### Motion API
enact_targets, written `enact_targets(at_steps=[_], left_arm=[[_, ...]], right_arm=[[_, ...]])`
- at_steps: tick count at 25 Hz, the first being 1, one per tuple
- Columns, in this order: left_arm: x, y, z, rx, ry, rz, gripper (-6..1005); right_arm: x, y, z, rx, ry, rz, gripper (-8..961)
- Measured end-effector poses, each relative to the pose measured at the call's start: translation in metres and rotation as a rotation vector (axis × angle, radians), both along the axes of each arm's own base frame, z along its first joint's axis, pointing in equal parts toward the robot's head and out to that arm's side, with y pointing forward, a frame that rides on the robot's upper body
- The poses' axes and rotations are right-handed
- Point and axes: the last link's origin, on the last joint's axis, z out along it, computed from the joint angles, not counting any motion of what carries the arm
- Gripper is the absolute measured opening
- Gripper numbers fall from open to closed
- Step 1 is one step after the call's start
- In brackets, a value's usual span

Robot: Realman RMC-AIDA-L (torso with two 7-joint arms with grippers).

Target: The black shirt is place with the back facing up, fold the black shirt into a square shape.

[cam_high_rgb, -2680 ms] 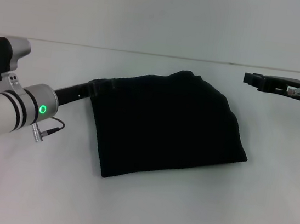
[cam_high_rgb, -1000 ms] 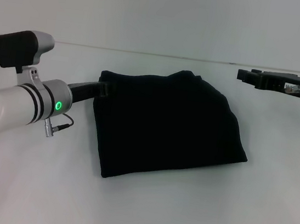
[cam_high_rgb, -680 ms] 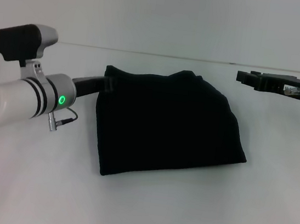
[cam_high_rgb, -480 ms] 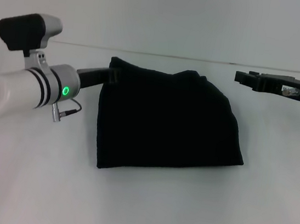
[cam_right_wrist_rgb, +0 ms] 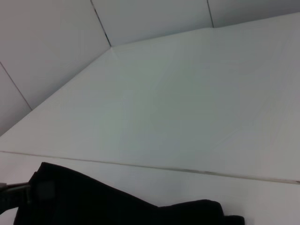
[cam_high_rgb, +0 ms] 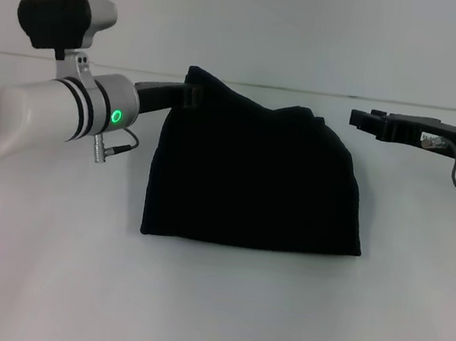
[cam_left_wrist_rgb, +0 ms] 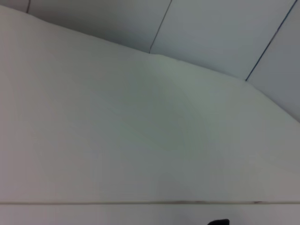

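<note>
Claw first: our left claw [cam_high_rgb: 189,96] sits at the far left corner of the black shirt [cam_high_rgb: 256,178], and the cloth peaks up there as if pinched and lifted, so we take it as clamped on that corner, though black fingers against black cloth keep us from seeing the pads themselves. Behind it the left arm runs back to our left side, raised above the worktop [cam_high_rgb: 210,303].

Our right claw [cam_high_rgb: 361,119] hovers off the shirt's far right corner, apart from the cloth and holding nothing; we cannot tell whether it stands apart or together.

The shirt lies in the middle of the worktop, already folded down to a compact, nearly square bundle with a straight near edge and rounded far corners. No lettering shows on the upper face.

We judge the folding to be almost done, and the step in hand to be squaring and settling the bundle by that held corner. The next move calls for lowering the corner flat in line with the left edge, then letting go without dragging the layers askew.
</note>
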Motion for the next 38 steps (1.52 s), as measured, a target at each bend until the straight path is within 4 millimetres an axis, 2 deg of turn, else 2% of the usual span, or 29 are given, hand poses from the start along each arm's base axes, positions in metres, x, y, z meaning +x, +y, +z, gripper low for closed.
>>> enact_targets(at_steps=[12,21,24,28,30,34,36,38], left_arm=[[0.009,0.005,0.001,-0.001,0.016,-0.032,116],[0.008,0.006,0.007,0.026,0.046,-0.053,135],[0.001,0.007,0.015,0.044,0.055,-0.044,142],[-0.01,0.008,0.036,0.082,0.049,-0.048,150],[-0.011,0.002,0.049,0.08,0.009,-0.089,235],[-0.009,-0.023,0.07,0.011,-0.107,-0.205,411],[-0.01,-0.035,0.076,-0.016,-0.135,-0.243,510],[-0.009,-0.046,0.077,-0.057,-0.147,-0.288,609]], right_arm=[[-0.003,0.002,0.0,0.002,-0.009,0.014,404],[-0.003,0.002,0.0,0.004,-0.011,0.015,455],[-0.004,0.003,0.0,0.004,-0.012,0.016,472],[-0.005,0.004,0.003,0.015,-0.01,0.02,495],[-0.005,0.004,0.007,0.018,0.007,0.024,506],[-0.007,0.001,0.018,0.01,0.049,0.08,529],[-0.007,-0.004,0.023,-0.004,0.057,0.128,540],[-0.009,-0.009,0.028,-0.034,0.042,0.191,602]])
